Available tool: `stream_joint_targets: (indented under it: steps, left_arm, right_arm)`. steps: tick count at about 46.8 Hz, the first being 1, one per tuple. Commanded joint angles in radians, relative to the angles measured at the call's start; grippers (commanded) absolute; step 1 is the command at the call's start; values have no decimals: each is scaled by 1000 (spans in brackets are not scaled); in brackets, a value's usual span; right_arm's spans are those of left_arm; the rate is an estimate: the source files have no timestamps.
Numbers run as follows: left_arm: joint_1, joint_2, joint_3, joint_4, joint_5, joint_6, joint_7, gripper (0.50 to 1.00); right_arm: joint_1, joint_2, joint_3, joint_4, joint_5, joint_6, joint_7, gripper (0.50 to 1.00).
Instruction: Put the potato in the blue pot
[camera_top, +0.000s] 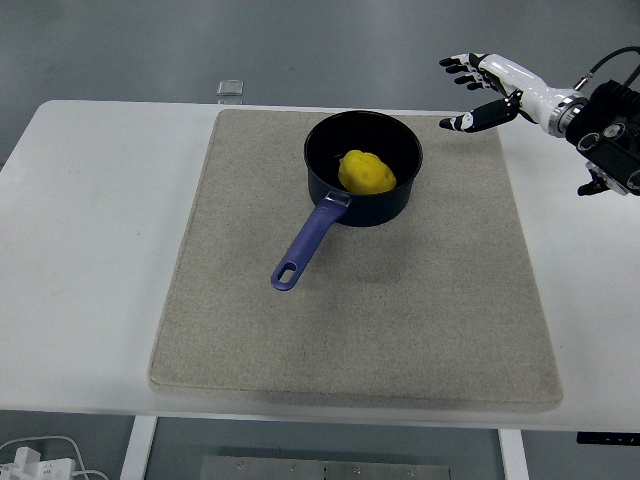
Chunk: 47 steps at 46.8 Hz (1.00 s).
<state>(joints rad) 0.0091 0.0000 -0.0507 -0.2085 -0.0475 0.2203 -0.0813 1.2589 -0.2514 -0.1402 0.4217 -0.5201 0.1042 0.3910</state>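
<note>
A yellow potato (366, 172) lies inside the dark blue pot (330, 141), which stands on the beige mat toward the back. The pot's blue handle (305, 244) points toward the near left. My right hand (478, 90) hovers above the table's back right, well apart from the pot, with its white fingers spread and nothing in them. The left arm is out of sight.
The beige mat (350, 330) covers the middle of the white table (80, 250). A small clear box (231, 89) sits at the table's far edge, beyond the mat's back left corner.
</note>
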Motion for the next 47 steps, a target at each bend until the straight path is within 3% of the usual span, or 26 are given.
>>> stream_joint_targets:
  steps: [1,40,47]
  left_arm:
    - [0,0,-1,1,0,-1,0,992]
    - [0,0,0,3,0,-5,0,992]
    - [0,0,2,6,0,-5,0,992]
  right_arm:
    - [-4,-8,2,0,0,0,0,895]
    - [-92,-74,7,-3,60,-15,0,895]
    - [-118,-88,86,-3,60,-9,0,895]
